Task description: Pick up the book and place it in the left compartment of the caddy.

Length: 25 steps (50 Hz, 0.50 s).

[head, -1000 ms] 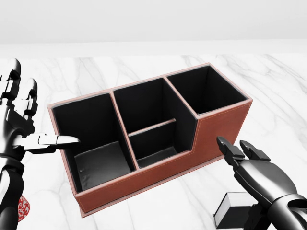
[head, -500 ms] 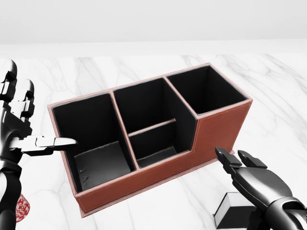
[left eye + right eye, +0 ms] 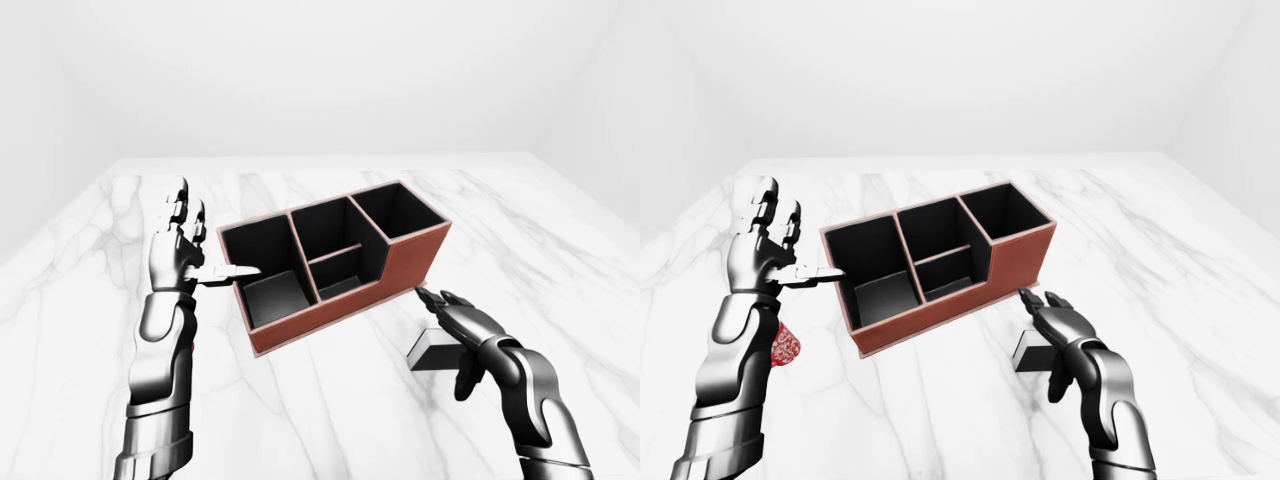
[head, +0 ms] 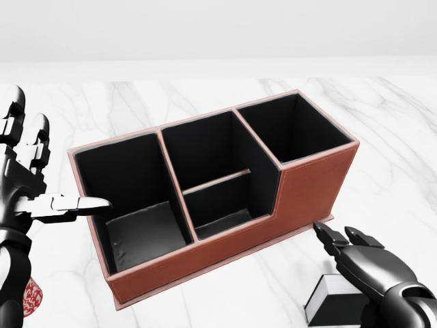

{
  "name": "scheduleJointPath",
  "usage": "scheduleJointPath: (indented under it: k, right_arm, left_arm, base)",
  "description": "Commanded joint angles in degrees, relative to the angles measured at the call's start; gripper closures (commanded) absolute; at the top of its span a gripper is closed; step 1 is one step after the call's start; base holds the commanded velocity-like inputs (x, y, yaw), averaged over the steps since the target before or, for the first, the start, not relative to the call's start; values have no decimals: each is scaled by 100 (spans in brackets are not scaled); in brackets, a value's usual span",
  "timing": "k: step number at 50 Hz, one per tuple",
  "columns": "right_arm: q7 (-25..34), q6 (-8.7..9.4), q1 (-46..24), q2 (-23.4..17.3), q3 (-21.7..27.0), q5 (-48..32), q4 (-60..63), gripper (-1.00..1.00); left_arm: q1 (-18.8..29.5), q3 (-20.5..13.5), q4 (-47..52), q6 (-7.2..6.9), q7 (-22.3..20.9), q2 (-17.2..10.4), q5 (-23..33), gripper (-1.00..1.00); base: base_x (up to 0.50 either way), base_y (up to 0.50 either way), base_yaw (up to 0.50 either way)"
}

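The step in hand is the reach for the book [image 3: 432, 347] — it is not yet gripped. The book lies flat on the marble tabletop [image 3: 330, 420], near the caddy's [image 3: 400, 262] right end and toward the near edge of the tabletop. The right hand [image 3: 462, 322] hangs just above it with the fingers spread and released; whether they touch the cover I cannot tell.

The left hand [image 3: 182, 252] stands upright just beside the caddy's left wall, fingers open, one finger pointing over the rim of the left compartment [image 4: 133, 198], which looks empty.

The next move, as I judge it, calls for the right hand to lower and close around the book, then carry it across the whole caddy to the left compartment — likely turned on its edge to fit.

The tabletop is white marble with grey veins. A small red patterned thing [image 3: 786, 347] shows beside the left forearm. The room is plain, with pale walls.
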State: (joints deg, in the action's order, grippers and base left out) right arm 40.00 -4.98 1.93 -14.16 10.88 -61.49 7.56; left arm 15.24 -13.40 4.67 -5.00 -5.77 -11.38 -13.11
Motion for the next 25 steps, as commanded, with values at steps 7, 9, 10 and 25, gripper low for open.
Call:
scheduleJointPath:
  k: [7,9,10,25]
  right_arm:
    - [0,47,-131,-151,34,20,-520,-100]
    - [0,63,-155,-151,22,1,-530,-100]
    - [0,58,-159,-156,20,9,-526,-85]
    - [0,-2,-116,-168,40,-27,-313,100]
  left_arm:
    - [29,23,-62,0,21,10,28,-100]
    - [29,29,-71,0,24,15,32,-100]
    - [28,29,-71,0,25,16,30,-100]
    - [11,20,-81,0,35,18,21,-100]
  base:
    - [0,0,0]
    - [0,0,0]
    - [0,0,0]
    - [0,0,0]
